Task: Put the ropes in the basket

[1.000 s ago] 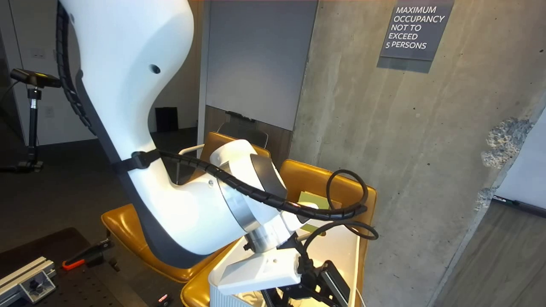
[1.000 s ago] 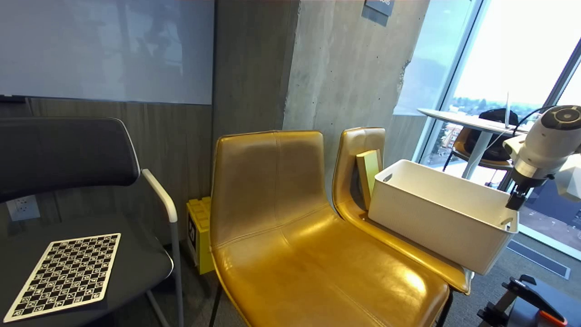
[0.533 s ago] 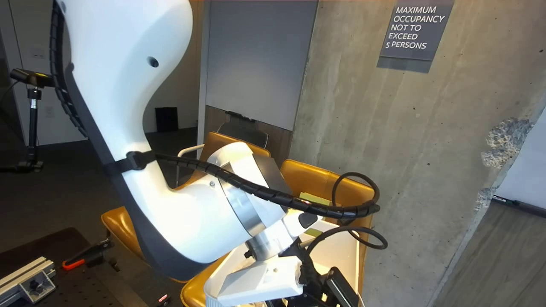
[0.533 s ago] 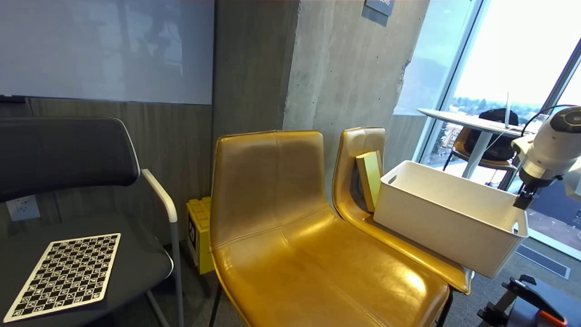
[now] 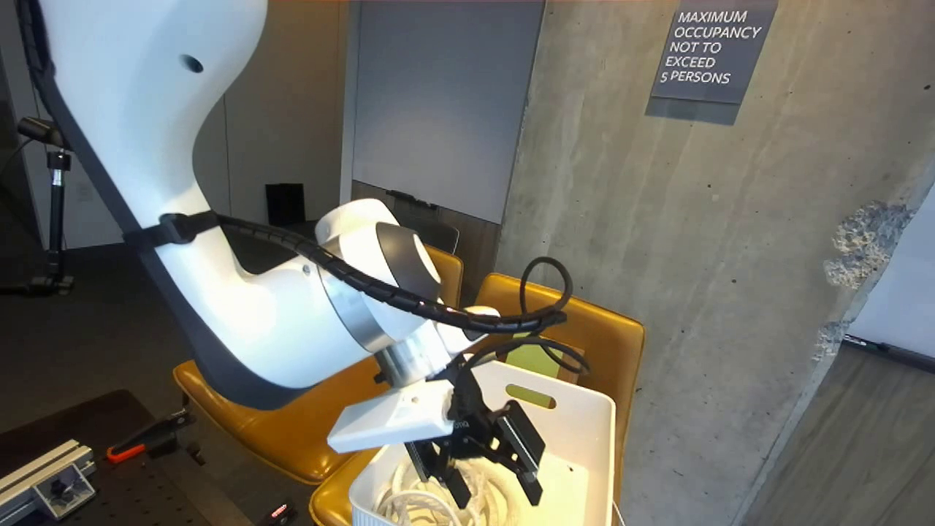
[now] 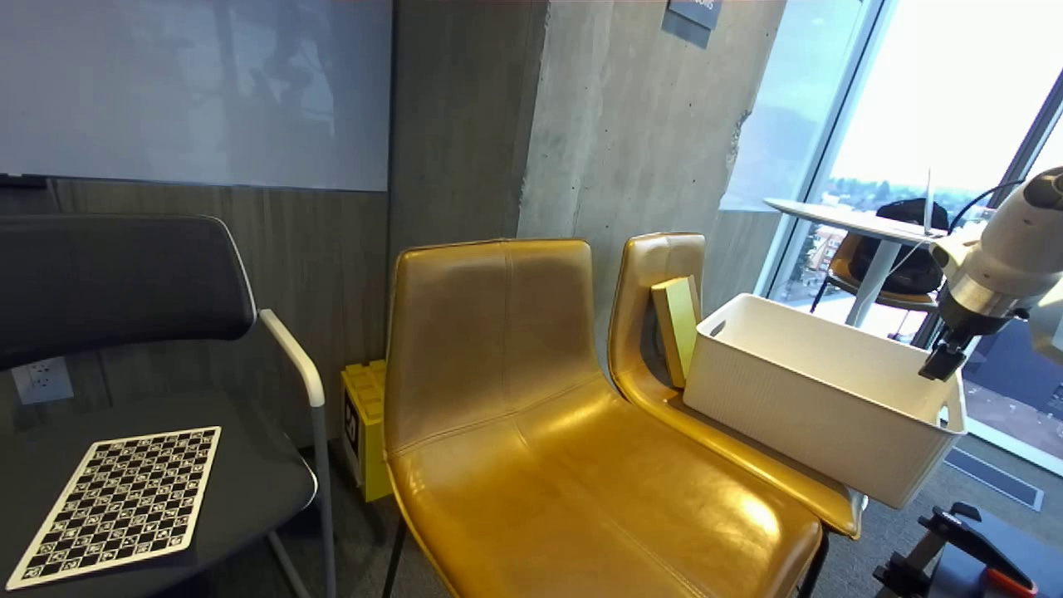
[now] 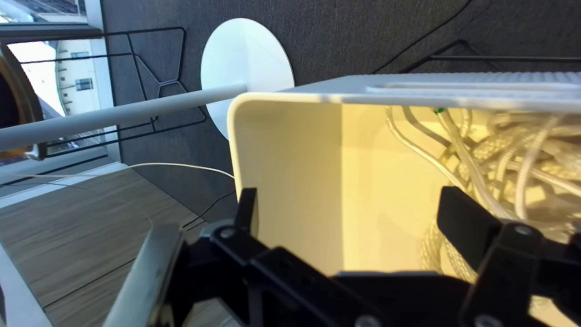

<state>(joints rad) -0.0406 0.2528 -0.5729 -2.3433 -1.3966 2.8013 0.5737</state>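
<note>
A white basket (image 5: 595, 431) stands on a tan chair and shows in both exterior views (image 6: 797, 423). In the wrist view its wall (image 7: 295, 172) and floor fill the middle. Pale coiled ropes (image 5: 416, 504) lie inside the basket at one end. They also show at the right of the wrist view (image 7: 531, 154), and the basket wall hides them in an exterior view. My gripper (image 5: 499, 497) points down over the basket, above and beside the ropes. In the wrist view the fingers (image 7: 350, 200) are spread wide with nothing between them. The gripper also shows at the basket's near end (image 6: 941, 365).
Another tan chair (image 6: 531, 465) stands beside the basket's chair. A green box-like object (image 6: 679, 328) leans between basket and chair back. A dark table with an orange-handled clamp (image 5: 146, 442) is at lower left. A white round table (image 6: 855, 220) stands by the window.
The basket shifted slightly right in an exterior view during the first half second. Since then the arm has risen and moved left in an exterior view, uncovering the ropes and open fingers.
</note>
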